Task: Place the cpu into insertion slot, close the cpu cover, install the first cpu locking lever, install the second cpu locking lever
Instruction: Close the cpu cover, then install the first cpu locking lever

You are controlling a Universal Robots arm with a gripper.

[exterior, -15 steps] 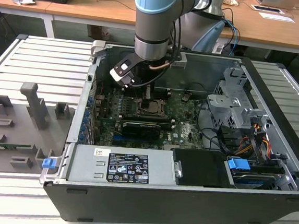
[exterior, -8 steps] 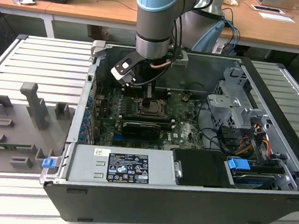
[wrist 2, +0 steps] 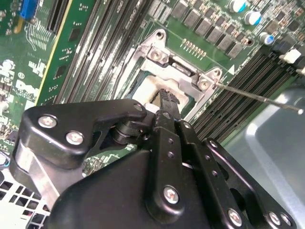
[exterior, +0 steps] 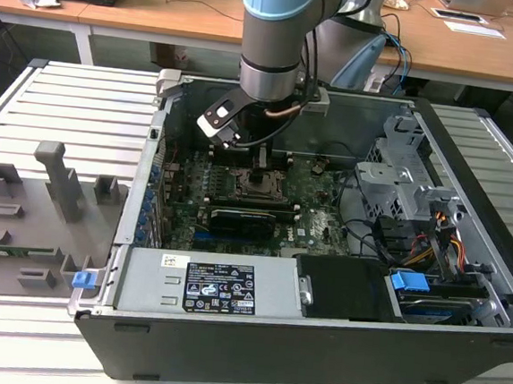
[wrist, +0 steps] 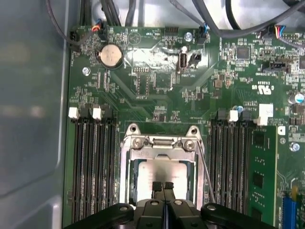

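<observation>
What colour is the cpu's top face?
Pale silver-grey: the small flat square metal cpu shows best in the first wrist view.

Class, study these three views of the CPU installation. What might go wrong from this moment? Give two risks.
The gripper, fingers shut, sits right over the cpu; pushing off-centre might scratch it or tilt it. The thin locking lever stands free beside the cpu cover; a sideways move might snag or bend it.
</observation>
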